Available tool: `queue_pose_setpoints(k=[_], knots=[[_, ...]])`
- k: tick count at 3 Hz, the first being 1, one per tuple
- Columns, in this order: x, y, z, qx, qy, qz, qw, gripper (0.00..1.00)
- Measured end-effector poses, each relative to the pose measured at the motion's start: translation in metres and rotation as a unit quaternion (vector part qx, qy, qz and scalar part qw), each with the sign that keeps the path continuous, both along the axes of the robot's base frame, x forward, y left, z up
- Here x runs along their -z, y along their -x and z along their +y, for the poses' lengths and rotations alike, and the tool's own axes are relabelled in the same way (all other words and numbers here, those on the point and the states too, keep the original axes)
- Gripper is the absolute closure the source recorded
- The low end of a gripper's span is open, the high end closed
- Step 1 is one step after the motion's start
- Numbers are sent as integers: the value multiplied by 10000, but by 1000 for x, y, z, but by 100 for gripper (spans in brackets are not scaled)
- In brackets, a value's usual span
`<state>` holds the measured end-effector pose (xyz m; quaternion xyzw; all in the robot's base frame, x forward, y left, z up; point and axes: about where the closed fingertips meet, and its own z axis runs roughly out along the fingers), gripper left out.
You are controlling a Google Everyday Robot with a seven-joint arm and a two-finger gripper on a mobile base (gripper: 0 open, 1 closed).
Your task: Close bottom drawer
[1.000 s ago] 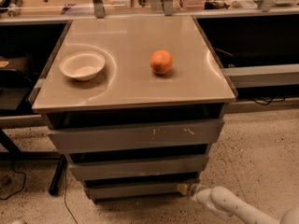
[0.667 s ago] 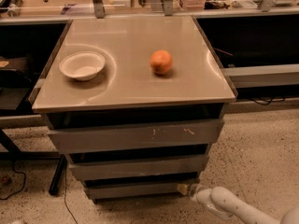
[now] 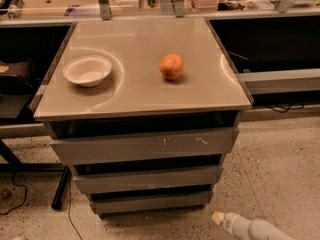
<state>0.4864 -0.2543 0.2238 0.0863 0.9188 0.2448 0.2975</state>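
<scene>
The bottom drawer [image 3: 150, 202] is the lowest and narrowest of three grey fronts on the metal cabinet. Its plain front sits a little behind the mid-width drawer [image 3: 147, 179] above it, with a dark gap between them. The tray inside it is hidden. The widest drawer [image 3: 145, 145], with pale scratch marks, is at the top. My gripper [image 3: 218, 217] is at the bottom right on a white arm [image 3: 250, 229]. It is low over the floor, just right of and in front of the bottom drawer's right corner, and is not touching it.
On the cabinet's beige top [image 3: 135, 91] stand a white bowl [image 3: 87, 70] at the left and an orange [image 3: 171, 66] near the middle. A black leg and cable [image 3: 60, 194] are at the left. Speckled floor [image 3: 280, 174] lies to the right. Benches run behind.
The gripper has drawn back from the bottom drawer's right corner, moving up and slightly right. The drawers, bowl and orange have not moved.
</scene>
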Motion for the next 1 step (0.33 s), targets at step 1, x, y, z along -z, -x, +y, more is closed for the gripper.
queue_pose_setpoints(k=[1], knots=[[1, 33, 20, -155, -65, 171, 9997, 82]])
